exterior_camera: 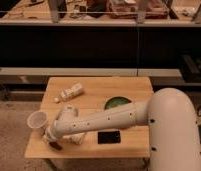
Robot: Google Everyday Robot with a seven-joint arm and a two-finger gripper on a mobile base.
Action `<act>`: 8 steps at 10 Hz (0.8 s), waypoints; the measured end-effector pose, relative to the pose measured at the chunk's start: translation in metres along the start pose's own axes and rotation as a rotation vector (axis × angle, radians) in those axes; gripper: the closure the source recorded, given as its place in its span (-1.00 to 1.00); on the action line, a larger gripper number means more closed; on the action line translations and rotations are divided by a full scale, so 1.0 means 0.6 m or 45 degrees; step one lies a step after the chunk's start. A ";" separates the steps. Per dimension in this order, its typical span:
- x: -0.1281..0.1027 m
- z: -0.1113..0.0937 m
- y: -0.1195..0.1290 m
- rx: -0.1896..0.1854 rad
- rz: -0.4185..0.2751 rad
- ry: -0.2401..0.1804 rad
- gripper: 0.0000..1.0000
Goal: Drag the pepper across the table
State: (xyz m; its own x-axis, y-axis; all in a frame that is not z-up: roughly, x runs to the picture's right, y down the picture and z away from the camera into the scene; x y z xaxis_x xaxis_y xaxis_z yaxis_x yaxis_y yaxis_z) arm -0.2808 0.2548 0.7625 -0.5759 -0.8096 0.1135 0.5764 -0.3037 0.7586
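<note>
A light wooden surface (129, 90) of plank strips is seen from above, with the robot's large white arm (109, 120) stretched across it from the right side toward the front left corner. The gripper (52, 142) is lowered to the front left part of the surface, close to the front edge, and its jaws are partly open. The pepper (56, 146), a small dark red elongated thing, lies at the gripper's tip on the wood near the front left corner; whether it is pinched between the jaws or only pressed by them cannot be told. A pale cup is seen at the arm's end, just left of the wrist. A black flat rectangle (109, 137) lies on the wood just in front of the arm, right of the gripper. A green bowl (116, 103) is partly hidden behind the arm near the middle of the surface. Toward the back left, a pale boxy object (72, 92) lies tilted, with a small pale piece (56, 99) just beside it on its left.
</note>
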 end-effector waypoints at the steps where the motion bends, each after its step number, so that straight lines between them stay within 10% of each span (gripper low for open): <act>1: -0.003 0.001 -0.006 0.009 -0.005 0.005 0.49; 8: -0.023 0.017 -0.043 0.078 -0.023 0.016 0.49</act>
State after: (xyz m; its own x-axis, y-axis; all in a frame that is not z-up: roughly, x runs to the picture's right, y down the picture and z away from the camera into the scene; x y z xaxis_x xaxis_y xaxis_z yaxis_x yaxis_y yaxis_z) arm -0.2935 0.2789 0.7479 -0.5785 -0.8105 0.0920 0.5293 -0.2871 0.7984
